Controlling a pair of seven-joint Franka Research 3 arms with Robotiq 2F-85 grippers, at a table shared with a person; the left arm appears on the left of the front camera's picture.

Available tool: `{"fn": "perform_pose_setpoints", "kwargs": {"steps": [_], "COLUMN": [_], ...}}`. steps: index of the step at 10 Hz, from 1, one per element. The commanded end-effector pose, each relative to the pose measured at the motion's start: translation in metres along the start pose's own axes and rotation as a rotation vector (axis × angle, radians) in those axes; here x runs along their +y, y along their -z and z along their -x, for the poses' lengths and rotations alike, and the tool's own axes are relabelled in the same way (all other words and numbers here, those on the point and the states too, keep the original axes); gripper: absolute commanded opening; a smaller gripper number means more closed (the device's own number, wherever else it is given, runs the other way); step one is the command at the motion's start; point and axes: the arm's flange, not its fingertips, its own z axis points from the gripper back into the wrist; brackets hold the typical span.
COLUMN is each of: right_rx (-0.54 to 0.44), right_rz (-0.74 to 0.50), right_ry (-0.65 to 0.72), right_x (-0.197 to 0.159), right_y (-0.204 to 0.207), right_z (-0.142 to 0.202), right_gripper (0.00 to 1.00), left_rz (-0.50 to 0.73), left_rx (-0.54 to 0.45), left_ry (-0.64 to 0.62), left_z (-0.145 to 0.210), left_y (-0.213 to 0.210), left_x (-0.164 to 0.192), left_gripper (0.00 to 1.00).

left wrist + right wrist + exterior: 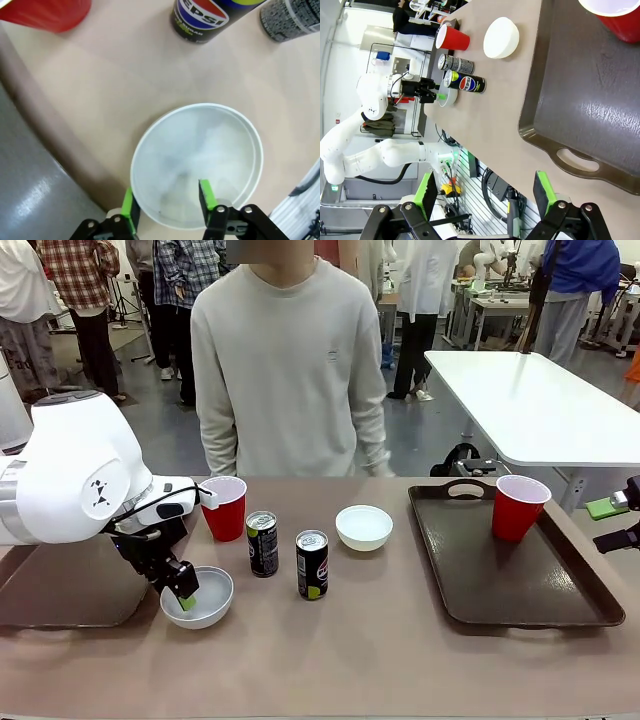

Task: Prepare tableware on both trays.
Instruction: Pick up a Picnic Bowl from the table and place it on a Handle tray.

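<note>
My left gripper (pixel 183 592) is open and straddles the near-left rim of a white bowl (pixel 200 598). In the left wrist view one finger (pixel 128 206) is outside the bowl (pixel 210 150) and the other is inside it. A red cup (pixel 226 507), two black cans (pixel 262 543) (pixel 312 564) and a second bowl (pixel 364 527) stand mid-table. The left tray (pixel 50 590) lies bare beside the straddled bowl. The right tray (pixel 515 570) carries a second red cup (pixel 518 506). My right gripper (pixel 485 192) hangs open off the tray's right end, holding nothing.
A person in a pale sweater (pixel 290 360) stands at the table's far edge, hands down. A white table (pixel 540 400) and other people are behind. The table's front strip is bare brown surface (pixel 350 660).
</note>
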Motion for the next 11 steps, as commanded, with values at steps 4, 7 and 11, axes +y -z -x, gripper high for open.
{"fn": "perform_pose_setpoints", "kwargs": {"steps": [4,7,11], "right_rx": [-0.001,-0.001,-0.001], "right_rz": [-0.011,-0.011,-0.011], "right_ry": [-0.002,-0.002,-0.002], "right_x": [-0.001,-0.001,-0.001], "right_y": [0.000,0.000,0.000], "right_z": [0.000,0.000,0.000], "right_gripper": [1.00,1.00,1.00], "left_rz": [-0.010,-0.018,-0.003], "left_rx": [-0.031,-0.033,-0.040], "left_ry": [0.000,0.009,-0.054], "left_z": [0.008,0.010,0.026], "left_y": [0.000,-0.002,-0.063], "left_x": [0.000,0.000,0.000], "left_gripper": [0.00,0.00,0.00]}}
